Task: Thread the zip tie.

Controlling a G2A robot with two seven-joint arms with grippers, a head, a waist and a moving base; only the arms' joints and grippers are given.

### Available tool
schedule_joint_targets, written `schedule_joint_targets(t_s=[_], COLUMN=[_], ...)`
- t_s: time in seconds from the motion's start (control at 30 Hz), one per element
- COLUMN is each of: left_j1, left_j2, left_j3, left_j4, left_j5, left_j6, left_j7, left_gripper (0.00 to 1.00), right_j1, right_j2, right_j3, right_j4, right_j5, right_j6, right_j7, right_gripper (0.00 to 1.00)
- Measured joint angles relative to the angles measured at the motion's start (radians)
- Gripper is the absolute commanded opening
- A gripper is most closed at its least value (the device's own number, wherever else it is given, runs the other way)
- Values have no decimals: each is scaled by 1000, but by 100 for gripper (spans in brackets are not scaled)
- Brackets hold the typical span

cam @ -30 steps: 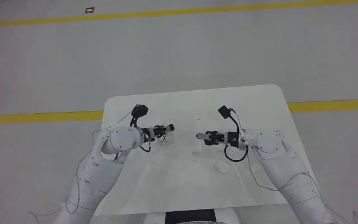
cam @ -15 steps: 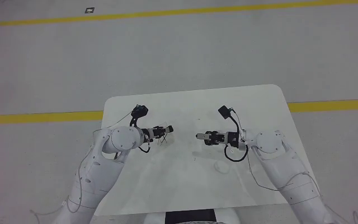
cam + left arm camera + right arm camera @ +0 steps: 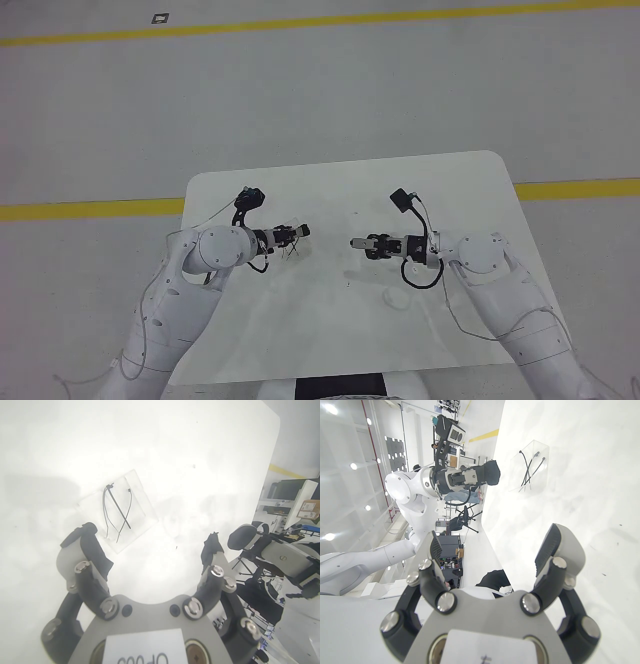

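- White rounded worktop point(image 3: 440, 180) is standing on a grey floor point(image 3: 420, 90) that is carrying yellow lines point(image 3: 300, 22).
- A clear square plastic tray point(image 3: 140, 500) is lying flat on the worktop, towards the left arm's side of the middle.
- Thin black zip ties point(image 3: 117, 510) are lying loose inside the tray and crossing one another. Their small square heads are pointing towards one edge. From the right wrist view the same ties point(image 3: 528, 471) are showing three heads.
- Left claw point(image 3: 148, 533) is hovering above the worktop just beside the tray. Its fingers are standing wide apart and gripping nothing.
- Right claw point(image 3: 495, 536) is hanging over bare worktop, well apart from the tray. Its ribbed fingers are spread and carrying nothing.
- From above, the left claw point(image 3: 300, 231) and right claw point(image 3: 355, 243) are pointing at each other across a gap, and the ties are sitting at the left claw's tip.
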Motion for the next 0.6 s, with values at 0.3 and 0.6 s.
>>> schedule_joint_targets(t_s=[0.3,0.6], left_j1=[-30,-133], left_j2=[-8,-66], left_j3=[26,42], left_j4=[-4,100], left_j5=[5,93], left_j6=[0,0], left_j7=[29,-118], left_gripper=[100,100], right_j1=[0,0], right_j2=[0,0], right_j3=[0,0], right_j4=[0,0], right_j5=[0,0], right_j6=[0,0], right_j7=[0,0], right_gripper=[100,100])
